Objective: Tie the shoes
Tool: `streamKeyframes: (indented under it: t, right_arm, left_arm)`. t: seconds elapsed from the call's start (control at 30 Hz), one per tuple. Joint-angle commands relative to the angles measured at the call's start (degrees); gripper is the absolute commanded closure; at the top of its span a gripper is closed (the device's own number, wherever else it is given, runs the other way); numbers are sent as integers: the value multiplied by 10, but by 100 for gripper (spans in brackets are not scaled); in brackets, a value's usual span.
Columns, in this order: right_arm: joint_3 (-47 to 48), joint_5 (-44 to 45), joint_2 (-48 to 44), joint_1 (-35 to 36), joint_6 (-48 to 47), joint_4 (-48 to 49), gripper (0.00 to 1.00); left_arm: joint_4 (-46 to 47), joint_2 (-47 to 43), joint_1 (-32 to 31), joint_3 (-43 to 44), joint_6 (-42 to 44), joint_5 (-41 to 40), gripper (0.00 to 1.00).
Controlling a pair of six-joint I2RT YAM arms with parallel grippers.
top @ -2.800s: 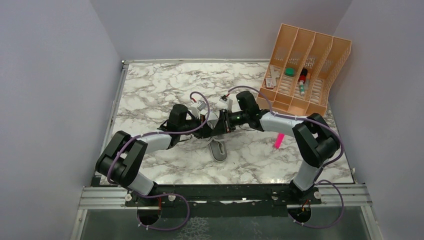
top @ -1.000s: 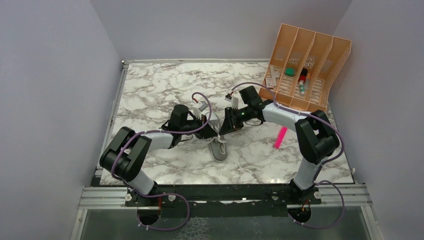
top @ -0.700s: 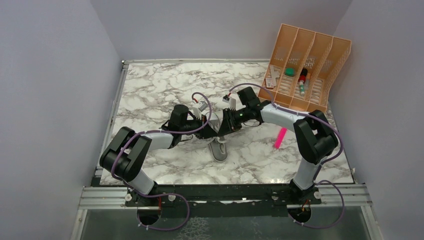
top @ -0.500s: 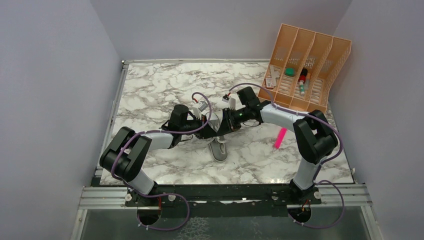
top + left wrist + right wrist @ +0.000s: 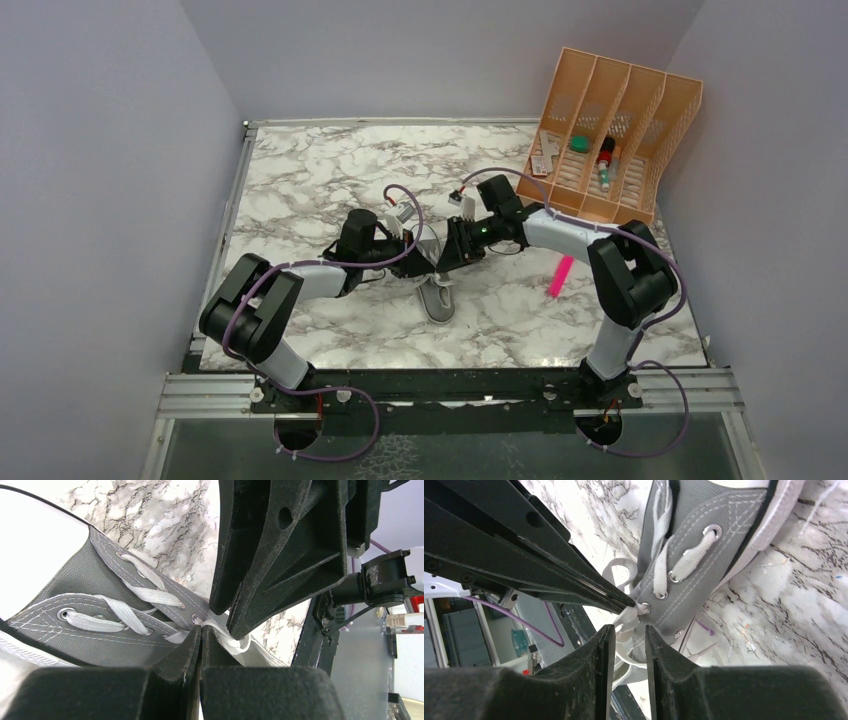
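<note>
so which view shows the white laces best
The left wrist view: the laces fill it up close, with crossings and eyelets sharp. The right wrist view shows fewer crossings, at a steeper angle. The top external view shows the shoe too small to make out laces.

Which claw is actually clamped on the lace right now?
The left claw: fingers pressed together on the white lace at the sneaker's eyelet. The right claw shows a gap between its fingers.

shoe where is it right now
In the top view the shoe lies near the middle of the marble table, just below where the left gripper and right gripper meet at its laces.
</note>
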Motion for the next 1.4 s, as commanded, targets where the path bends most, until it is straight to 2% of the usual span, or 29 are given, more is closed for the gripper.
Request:
streamKeyframes:
  t: [0.0,0.27,0.97,1.23,1.37]
  right_arm:
    - [-21,0,-28,-14,5,25,65]
    - [-10,-14,-7,-1,-19,6,65]
    - [-10,-39,20,13,42,70,74]
    - [-23,-52,16,16,54,87,72]
    - [-15,-48,0,15,58,76,65]
  left_arm:
    - [1,-11,-7,5,-1,22,100]
    - [1,-8,-7,7,-2,23,100]
    - [1,-11,-7,6,-3,24,100]
    - [1,-11,-7,4,-3,23,100]
    - [1,-13,-7,2,-2,24,100]
